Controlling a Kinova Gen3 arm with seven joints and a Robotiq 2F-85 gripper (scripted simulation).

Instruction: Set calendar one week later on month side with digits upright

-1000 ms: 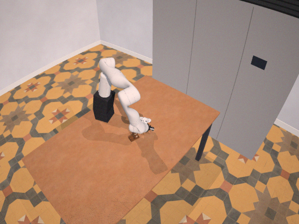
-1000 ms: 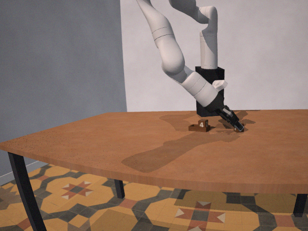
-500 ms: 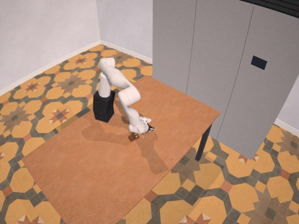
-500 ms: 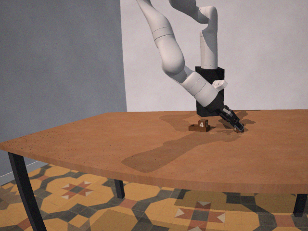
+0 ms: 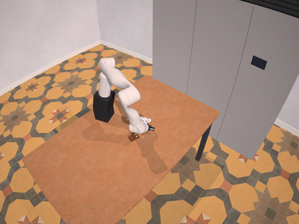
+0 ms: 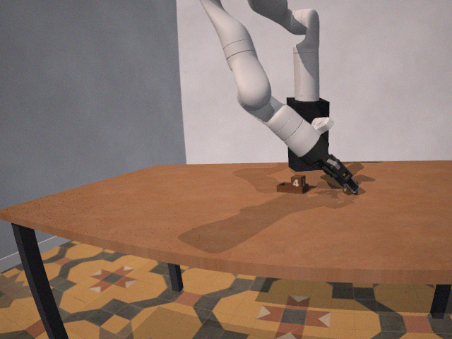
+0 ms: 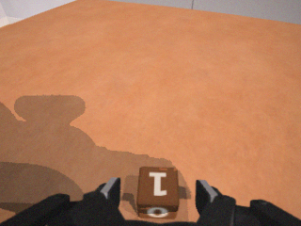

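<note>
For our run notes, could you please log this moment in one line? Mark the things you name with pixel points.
gripper (image 5: 152, 129) (image 6: 353, 186) (image 7: 157, 190): open around loose cube (image 7: 158, 185) | loose cube: on table, outside tray (image 6: 284, 188) | "4" cube (image 6: 296, 181): in tray | date: unfinished
</note>
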